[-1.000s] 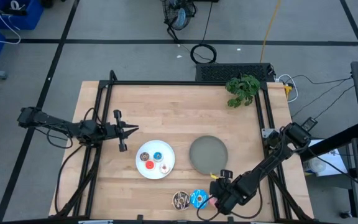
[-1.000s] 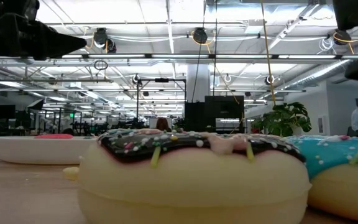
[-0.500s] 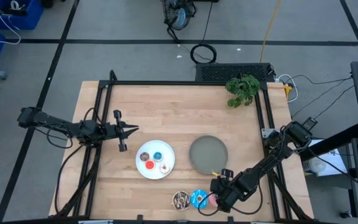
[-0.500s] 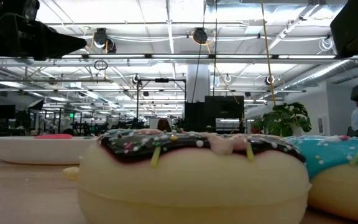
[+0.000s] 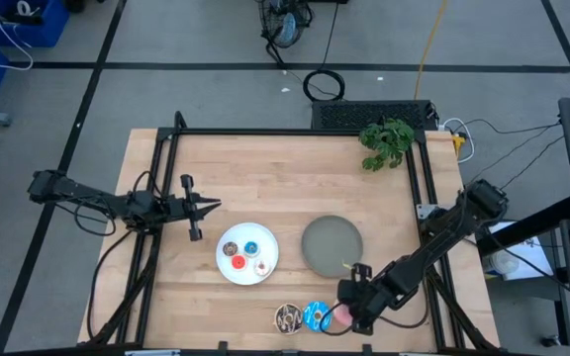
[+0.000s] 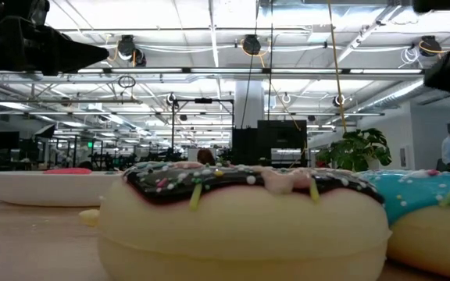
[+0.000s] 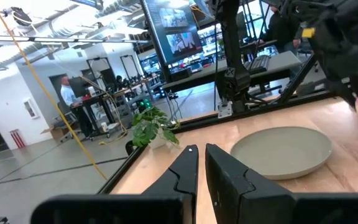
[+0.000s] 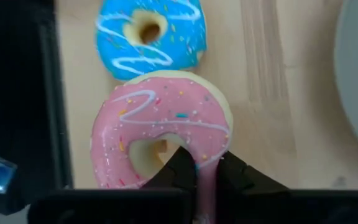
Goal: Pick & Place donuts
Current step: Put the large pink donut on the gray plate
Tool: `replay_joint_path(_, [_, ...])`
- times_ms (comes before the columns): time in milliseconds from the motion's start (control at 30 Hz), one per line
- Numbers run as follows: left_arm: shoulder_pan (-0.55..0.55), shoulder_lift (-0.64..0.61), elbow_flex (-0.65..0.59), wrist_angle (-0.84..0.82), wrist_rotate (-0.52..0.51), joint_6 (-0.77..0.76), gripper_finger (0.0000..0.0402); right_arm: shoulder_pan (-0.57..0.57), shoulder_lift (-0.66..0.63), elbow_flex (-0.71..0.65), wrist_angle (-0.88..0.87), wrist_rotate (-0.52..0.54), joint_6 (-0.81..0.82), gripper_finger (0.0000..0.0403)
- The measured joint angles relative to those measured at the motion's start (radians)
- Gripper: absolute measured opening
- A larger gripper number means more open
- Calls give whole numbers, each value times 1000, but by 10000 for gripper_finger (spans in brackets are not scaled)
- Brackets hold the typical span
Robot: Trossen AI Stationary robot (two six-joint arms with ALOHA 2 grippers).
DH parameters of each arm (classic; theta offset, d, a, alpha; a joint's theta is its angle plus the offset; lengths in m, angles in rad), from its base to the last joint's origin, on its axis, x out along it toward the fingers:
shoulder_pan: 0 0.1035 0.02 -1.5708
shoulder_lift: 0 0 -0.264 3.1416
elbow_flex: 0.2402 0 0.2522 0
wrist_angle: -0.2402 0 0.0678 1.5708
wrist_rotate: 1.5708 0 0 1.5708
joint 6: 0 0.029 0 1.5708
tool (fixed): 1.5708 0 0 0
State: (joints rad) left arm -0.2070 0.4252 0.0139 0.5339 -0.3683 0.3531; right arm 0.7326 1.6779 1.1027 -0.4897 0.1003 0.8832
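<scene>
A white plate [image 5: 247, 269] in the middle of the table holds the four tiny donuts [image 5: 245, 255]. A grey plate [image 5: 332, 245] lies to its right. Three larger donuts lie in a row at the near edge: dark brown with sprinkles [image 5: 287, 317], blue [image 5: 315, 315] and pink [image 5: 342, 315]. My right gripper [image 5: 348, 311] is shut on the pink donut [image 8: 160, 127], with the blue donut [image 8: 148, 34] just beyond it. My left gripper [image 5: 216, 205] hangs shut and empty above the table's left part. The low view shows the brown donut [image 6: 244, 222] and the blue donut [image 6: 428, 215]; the pink one is hidden. My right gripper holds the pink donut's ring [image 8: 207, 167] on the side nearest the wrist. One finger [image 8: 180, 163] is in the hole and the other [image 8: 236, 173] is outside the rim. The fingers come from above, pointing down. The donut lies flat, icing up; whether it is clear of the table I cannot tell.
A small green plant [image 5: 386, 141] stands at the far right corner. A black frame [image 5: 295, 133] runs along the table's far edge and sides. My left wrist view shows the grey plate [image 7: 284, 149] and the other arm [image 7: 340, 43] beyond it.
My right arm has raised its elbow and shifted it a little toward the far edge, with the gripper staying at the pink donut. The donuts and plates lie where they were.
</scene>
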Motion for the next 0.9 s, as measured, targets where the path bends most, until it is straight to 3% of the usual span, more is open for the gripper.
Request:
replay_joint_path(400, [0,0,0,1,0,0,37,-53,-184,2,-66,3,-6,6])
replay_joint_path(667, [0,0,0,1,0,3,37,-104,-240,20,-64,4,-35,6])
replay_joint_path(800, [0,0,0,1,0,-10,37,-105,-230,104,-49,19,-71,5])
replay_joint_path(900, [0,0,0,1,0,-15,37,-103,-207,214,-145,33,-86,5])
